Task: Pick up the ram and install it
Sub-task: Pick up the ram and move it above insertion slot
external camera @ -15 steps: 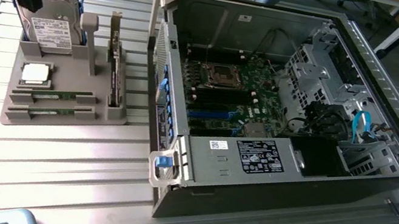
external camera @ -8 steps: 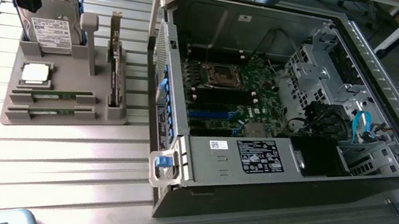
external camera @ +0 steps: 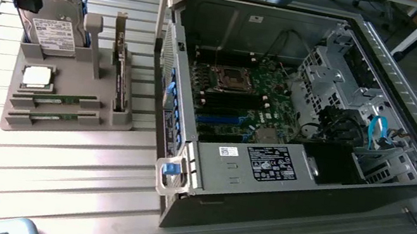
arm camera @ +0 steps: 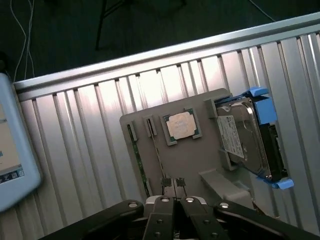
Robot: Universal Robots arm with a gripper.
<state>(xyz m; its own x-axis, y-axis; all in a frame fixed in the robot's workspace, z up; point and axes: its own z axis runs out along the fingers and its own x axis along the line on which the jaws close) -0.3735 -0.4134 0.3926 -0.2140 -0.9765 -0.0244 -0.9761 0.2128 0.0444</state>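
Nothing of the job is done yet, by the look of it. Both sticks of ram stand on edge in their grooves at the near end of the grey tray (external camera: 60, 129), which sits on the slatted table (external camera: 43, 178) to the exterior view's left of the open computer case (external camera: 204, 45). The nearer ram stick (external camera: 52, 118) and the farther ram stick (external camera: 64, 100) stand side by side, just apart, with the square silver processor (external camera: 37, 77) in its pocket just beyond them.

The gripper (external camera: 30, 0) hangs high over the part of that tray with the ram and processor, the hard drive (external camera: 56, 32) in its blue bracket off to one side. In the wrist view the gripper (arm camera: 173, 184) has its fingertips (arm camera: 166, 182) pressed together with nothing between them, so it carries nothing. A thin green edge of one stick shows along the tray's rim in that view (arm camera: 136, 150).

Inside the case the motherboard (external camera: 260, 94) lies open to reach, lid off. Its long slots are too dim for me to say whether any is filled.

So, as I judge it, the whole task is left - the pick-up and the seating in the board.
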